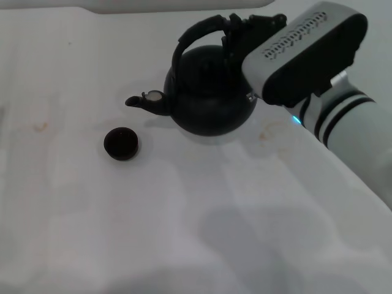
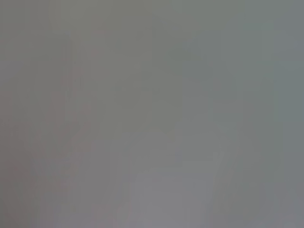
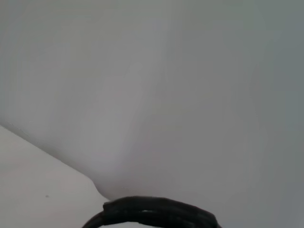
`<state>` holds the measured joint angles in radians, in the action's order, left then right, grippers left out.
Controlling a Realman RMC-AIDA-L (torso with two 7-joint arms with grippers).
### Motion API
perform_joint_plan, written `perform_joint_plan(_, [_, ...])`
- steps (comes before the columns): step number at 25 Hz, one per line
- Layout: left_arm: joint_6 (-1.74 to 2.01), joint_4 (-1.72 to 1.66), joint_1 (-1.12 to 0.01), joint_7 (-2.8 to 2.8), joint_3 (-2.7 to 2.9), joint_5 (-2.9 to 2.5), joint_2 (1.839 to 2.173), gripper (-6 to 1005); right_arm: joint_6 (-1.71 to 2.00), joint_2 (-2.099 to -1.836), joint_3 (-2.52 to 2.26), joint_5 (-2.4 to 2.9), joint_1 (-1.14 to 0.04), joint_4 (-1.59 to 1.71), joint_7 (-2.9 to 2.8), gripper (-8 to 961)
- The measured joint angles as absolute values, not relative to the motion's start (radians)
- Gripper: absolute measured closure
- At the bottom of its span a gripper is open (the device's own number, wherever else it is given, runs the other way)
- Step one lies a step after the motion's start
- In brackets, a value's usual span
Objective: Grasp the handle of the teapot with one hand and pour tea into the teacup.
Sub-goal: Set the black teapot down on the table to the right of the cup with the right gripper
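The right end effector [image 1: 236,33] seems closed around the handle [image 1: 196,33], though its fingers blur together. A loose hold would swing the teapot [image 1: 208,92], spilling beside the cup [image 1: 121,143].

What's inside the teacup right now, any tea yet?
The teacup shows only a dark interior; tea cannot be told apart from it. The right pincer is at the handle of the teapot, spout unpoured.

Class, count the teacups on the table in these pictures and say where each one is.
1. The only teacup stands on the white table, apart from the teapot, just nearer the robot than its spout. None appears hidden.
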<state>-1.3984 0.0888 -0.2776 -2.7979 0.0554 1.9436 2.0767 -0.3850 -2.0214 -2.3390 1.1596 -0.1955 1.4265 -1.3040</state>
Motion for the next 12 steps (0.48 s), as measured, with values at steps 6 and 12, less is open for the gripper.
perform_joint_plan(6, [-1.399, 0.087, -0.278, -2.798, 0.054, 1.945, 2.077, 135, -0.385, -2.02, -2.332, 1.156, -0.134, 1.43, -1.423, 810])
perform_joint_plan(12, [-1.399, 0.086, -0.279, -2.798, 0.054, 1.947, 2.077, 135, -0.384, -2.018, -2.293, 1.167, -0.077, 1.425, -1.482, 794])
